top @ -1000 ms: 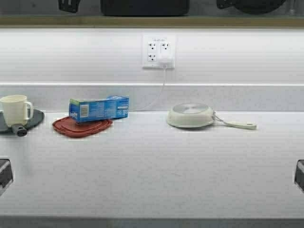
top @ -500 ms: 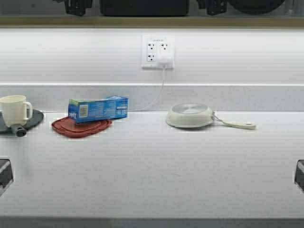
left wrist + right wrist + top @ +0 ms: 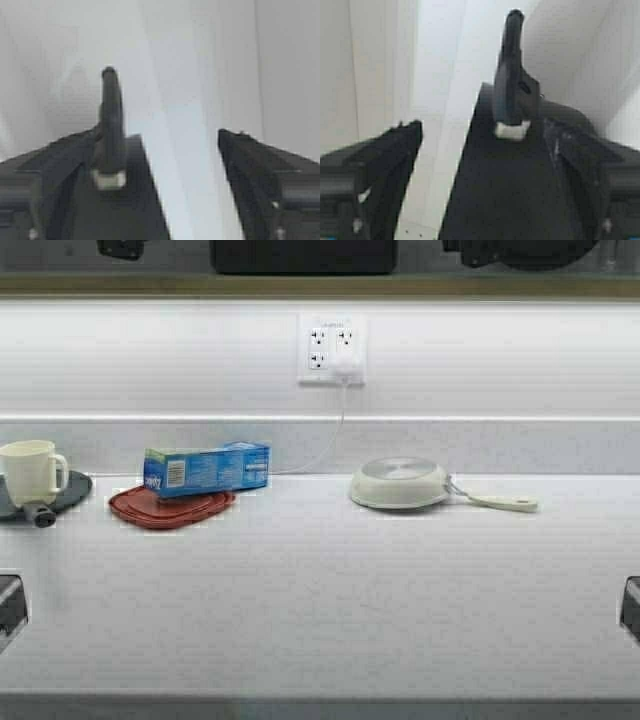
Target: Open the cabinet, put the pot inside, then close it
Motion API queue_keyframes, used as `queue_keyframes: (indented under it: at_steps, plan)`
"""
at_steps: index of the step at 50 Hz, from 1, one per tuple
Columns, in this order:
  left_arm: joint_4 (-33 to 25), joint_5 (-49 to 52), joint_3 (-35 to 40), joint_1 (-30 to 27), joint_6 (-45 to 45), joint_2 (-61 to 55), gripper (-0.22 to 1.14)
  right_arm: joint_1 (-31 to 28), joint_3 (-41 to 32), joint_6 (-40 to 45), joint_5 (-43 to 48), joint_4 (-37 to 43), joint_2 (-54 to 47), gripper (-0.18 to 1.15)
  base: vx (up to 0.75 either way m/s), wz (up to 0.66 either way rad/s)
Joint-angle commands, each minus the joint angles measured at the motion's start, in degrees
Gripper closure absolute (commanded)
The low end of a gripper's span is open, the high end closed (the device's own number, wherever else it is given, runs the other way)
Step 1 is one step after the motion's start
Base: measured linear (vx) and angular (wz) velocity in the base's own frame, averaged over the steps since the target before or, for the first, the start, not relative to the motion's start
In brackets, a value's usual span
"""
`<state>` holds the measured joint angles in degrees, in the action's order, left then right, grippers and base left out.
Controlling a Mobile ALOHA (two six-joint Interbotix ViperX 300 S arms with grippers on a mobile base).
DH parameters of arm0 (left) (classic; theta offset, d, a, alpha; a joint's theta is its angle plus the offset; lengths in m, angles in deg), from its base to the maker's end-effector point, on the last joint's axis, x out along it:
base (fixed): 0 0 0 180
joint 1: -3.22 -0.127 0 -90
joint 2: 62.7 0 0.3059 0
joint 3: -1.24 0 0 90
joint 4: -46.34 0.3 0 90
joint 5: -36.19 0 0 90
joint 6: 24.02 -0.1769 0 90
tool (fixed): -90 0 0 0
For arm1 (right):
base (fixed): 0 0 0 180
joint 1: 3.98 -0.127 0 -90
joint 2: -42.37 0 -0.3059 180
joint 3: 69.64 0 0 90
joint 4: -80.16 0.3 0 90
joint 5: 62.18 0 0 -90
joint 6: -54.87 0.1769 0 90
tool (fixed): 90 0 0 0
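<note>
Left wrist view: the left tool (image 3: 165, 150) gapes open, with what looks like a handle of the pot (image 3: 111, 115) beside one finger. The right tool (image 3: 485, 145) is likewise spread. The pot apparently sits up in the cabinet (image 3: 320, 285). A finger snagging a handle could drag it out.

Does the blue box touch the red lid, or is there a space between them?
Touching. In the high view the blue box lies on the rear part of the red lid, with no gap showing between them.

left claw (image 3: 120, 248) shifted outward, right claw (image 3: 470, 250) shifted sideways
</note>
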<state>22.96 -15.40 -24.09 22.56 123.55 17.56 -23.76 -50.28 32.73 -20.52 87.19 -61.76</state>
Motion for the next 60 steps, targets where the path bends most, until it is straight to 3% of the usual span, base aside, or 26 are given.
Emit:
queue_keyframes:
  at_steps: [1, 8, 13, 16, 19, 21, 29, 46, 54, 60]
  plan:
    - [0.62, -0.44, -3.6, 0.18, -0.35, 4.31, 0.11, 0.0, 3.16, -0.62, 0.97, -0.53, 4.22, -0.03, 0.0, 0.0]
    - [2.29, -0.44, -7.65, 0.44, -0.44, 7.03, 0.59, -1.05, 6.77, -1.58, 1.23, -0.62, 7.12, 0.09, -0.01, 0.0]
    - [4.13, -0.7, -9.76, 1.58, -0.44, 8.88, 0.97, -2.55, 8.88, -3.87, 1.23, -0.7, 9.23, 0.43, -0.02, -0.01]
    - [4.83, -1.14, -10.63, 2.55, -0.7, 9.93, 1.0, -3.69, 9.84, -6.06, 1.23, -0.97, 10.2, 0.69, -0.03, -0.01]
    - [6.33, -1.05, -11.95, 3.34, -1.93, 11.16, 0.92, -5.01, 10.81, -9.58, 1.23, -1.58, 11.25, 0.94, -0.04, -0.02]
    - [8.17, -0.97, -13.1, 3.69, -4.31, 12.39, 0.86, -5.89, 11.6, -12.39, 0.97, -2.2, 11.95, 1.02, -0.05, -0.03]
    - [8.61, 2.64, -17.67, 5.01, -14.85, 17.05, 0.87, -8.79, 13.54, -25.49, -2.11, -2.9, 13.97, 0.86, -0.07, -0.04]
    - [6.33, 25.58, -23.2, 5.01, -40.78, 28.83, 0.87, -10.72, 13.89, -50.71, -26.37, -5.27, 17.75, 0.89, -0.14, -0.06]
    - [5.8, 33.22, -23.2, 4.48, -54.93, 29.97, 0.87, -10.63, 15.03, -54.93, -31.29, -5.27, 19.95, 0.89, -0.18, -0.05]
    - [4.48, 38.14, -23.29, 2.37, -56.87, 29.44, 0.87, -10.37, 15.56, -55.37, -32.43, -5.54, 21.01, 0.89, -0.2, -0.09]
